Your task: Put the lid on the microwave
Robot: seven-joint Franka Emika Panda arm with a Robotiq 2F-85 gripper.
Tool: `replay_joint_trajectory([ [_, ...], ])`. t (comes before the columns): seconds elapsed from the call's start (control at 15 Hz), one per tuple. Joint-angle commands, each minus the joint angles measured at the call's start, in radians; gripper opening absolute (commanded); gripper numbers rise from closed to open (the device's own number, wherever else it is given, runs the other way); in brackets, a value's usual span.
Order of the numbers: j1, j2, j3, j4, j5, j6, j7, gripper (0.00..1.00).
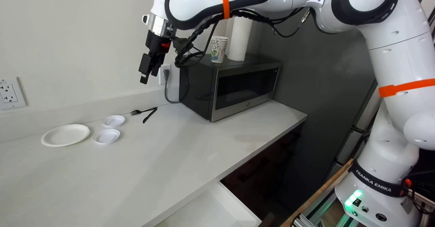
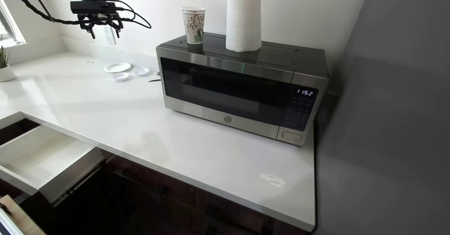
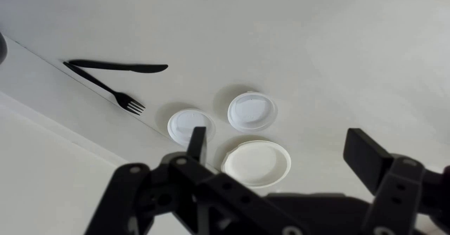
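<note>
A pale wall backs the white desk; left of the microwave two small lids lie beside the plate — seemingly rim up, handy for pinching; the hand hangs well above, empty, spread wide, presumably to straddle one.

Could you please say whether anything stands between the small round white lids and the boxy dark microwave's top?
Yes: a black fork and black knife lie flat between the lids and the microwave; stacked patterned paper cups and a white paper roll stand on top.
</note>
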Motion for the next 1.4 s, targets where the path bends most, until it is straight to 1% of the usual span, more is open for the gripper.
replay_joint_trajectory([
  [0.0, 0.048, 0.025, -0.058, 0.047, -0.004, -0.057, 0.099, 1.00],
  [0.07, 0.073, 0.064, -0.079, 0.086, -0.014, -0.068, 0.171, 1.00],
  [0.13, 0.110, 0.126, -0.105, 0.135, -0.039, -0.049, 0.239, 1.00],
  [0.2, 0.133, 0.187, -0.109, 0.185, -0.034, -0.007, 0.269, 1.00],
  [0.33, 0.169, 0.265, -0.124, 0.251, -0.013, 0.050, 0.341, 1.00],
  [0.4, 0.207, 0.314, -0.153, 0.297, -0.032, 0.082, 0.400, 1.00],
  [0.47, 0.222, 0.373, -0.151, 0.359, -0.031, 0.096, 0.436, 1.00],
  [0.53, 0.260, 0.413, -0.195, 0.402, -0.053, 0.103, 0.511, 1.00],
  [0.6, 0.290, 0.452, -0.233, 0.448, -0.069, 0.090, 0.578, 1.00],
  [0.73, 0.331, 0.516, -0.293, 0.542, -0.084, -0.015, 0.672, 1.00],
  [0.8, 0.318, 0.538, -0.257, 0.587, -0.050, -0.121, 0.594, 1.00],
  [0.87, 0.307, 0.455, -0.258, 0.432, -0.061, 0.015, 0.602, 1.00],
  [0.93, 0.312, 0.480, -0.257, 0.474, -0.060, -0.041, 0.602, 1.00],
  [1.0, 0.315, 0.496, -0.257, 0.502, -0.060, -0.067, 0.602, 1.00],
  [1.07, 0.330, 0.512, -0.282, 0.537, -0.065, -0.086, 0.684, 1.00],
  [1.13, 0.335, 0.536, -0.303, 0.562, -0.065, -0.054, 0.766, 1.00],
  [1.33, 0.335, 0.581, -0.325, 0.600, -0.055, 0.005, 0.904, 1.00],
])
